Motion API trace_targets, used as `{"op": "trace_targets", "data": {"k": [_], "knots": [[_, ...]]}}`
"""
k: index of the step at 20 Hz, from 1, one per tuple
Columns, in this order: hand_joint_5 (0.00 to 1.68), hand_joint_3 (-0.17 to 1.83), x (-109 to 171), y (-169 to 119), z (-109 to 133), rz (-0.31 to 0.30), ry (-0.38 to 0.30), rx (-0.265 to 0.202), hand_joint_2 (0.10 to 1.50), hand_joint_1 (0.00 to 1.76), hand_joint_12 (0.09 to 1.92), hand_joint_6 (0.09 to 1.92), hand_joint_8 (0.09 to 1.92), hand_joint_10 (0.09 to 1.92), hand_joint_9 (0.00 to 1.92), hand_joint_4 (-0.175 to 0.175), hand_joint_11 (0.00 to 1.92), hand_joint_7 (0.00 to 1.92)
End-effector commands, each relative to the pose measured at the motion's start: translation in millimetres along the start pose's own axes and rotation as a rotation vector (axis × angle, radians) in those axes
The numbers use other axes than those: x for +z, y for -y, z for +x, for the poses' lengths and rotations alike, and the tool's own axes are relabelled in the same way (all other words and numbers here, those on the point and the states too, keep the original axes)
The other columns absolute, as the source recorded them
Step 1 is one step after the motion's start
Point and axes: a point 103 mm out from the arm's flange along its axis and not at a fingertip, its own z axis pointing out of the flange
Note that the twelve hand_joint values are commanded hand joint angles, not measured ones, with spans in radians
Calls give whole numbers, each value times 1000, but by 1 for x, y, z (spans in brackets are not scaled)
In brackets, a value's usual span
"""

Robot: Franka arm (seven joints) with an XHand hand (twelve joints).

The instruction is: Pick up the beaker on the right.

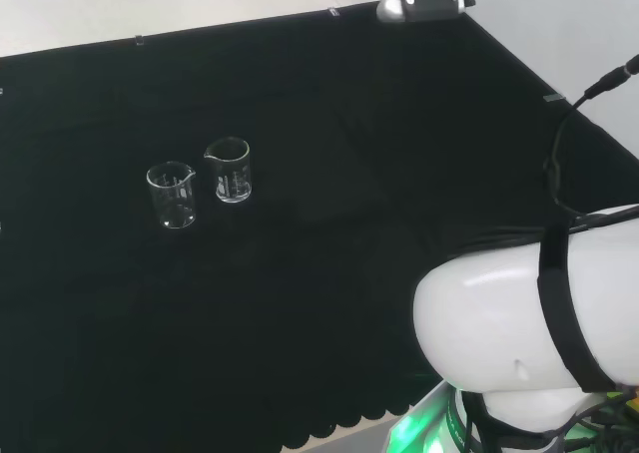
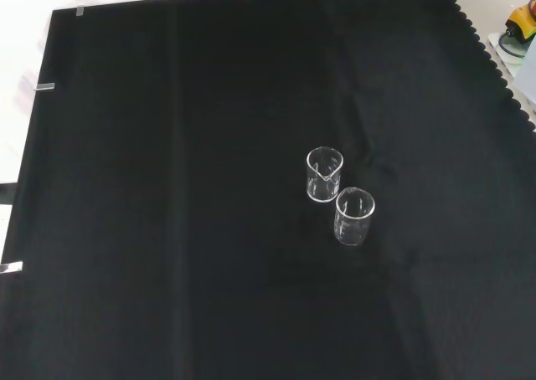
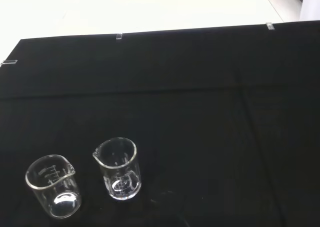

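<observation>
Two small clear glass beakers stand upright, close together on the black cloth (image 1: 329, 303), the right-hand beaker (image 1: 231, 170) in the head view being the likely target; the hand's state cannot be told.

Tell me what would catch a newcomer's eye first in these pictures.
Two small clear glass beakers standing upright, close together, alone on the black cloth. In the head view, the left beaker is left of centre and the right beaker stands just beyond it. The arm's big white link bulks at that view's lower right.
</observation>
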Motion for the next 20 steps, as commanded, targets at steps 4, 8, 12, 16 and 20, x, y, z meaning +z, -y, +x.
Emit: {"op": "trace_targets", "data": {"k": [4, 8, 12, 16, 20], "knots": [[212, 904, 11, -2, -41, -1, -47, 15, 755, 491, 842, 87, 642, 700, 119, -79, 0, 90], [238, 970, 17, -4, -58, -4, -72, 22, 643, 600, 935, 87, 679, 719, 151, -85, 0, 120], [248, 992, 30, -14, -61, -11, -101, 4, 614, 632, 977, 87, 692, 723, 169, -88, 0, 128], [254, 1001, 53, -40, -60, -1, -123, -5, 603, 648, 1005, 87, 699, 722, 185, -89, 0, 143], [262, 1019, 74, -69, -72, -5, -144, -23, 569, 684, 1056, 87, 701, 719, 214, -90, 0, 161]]}}
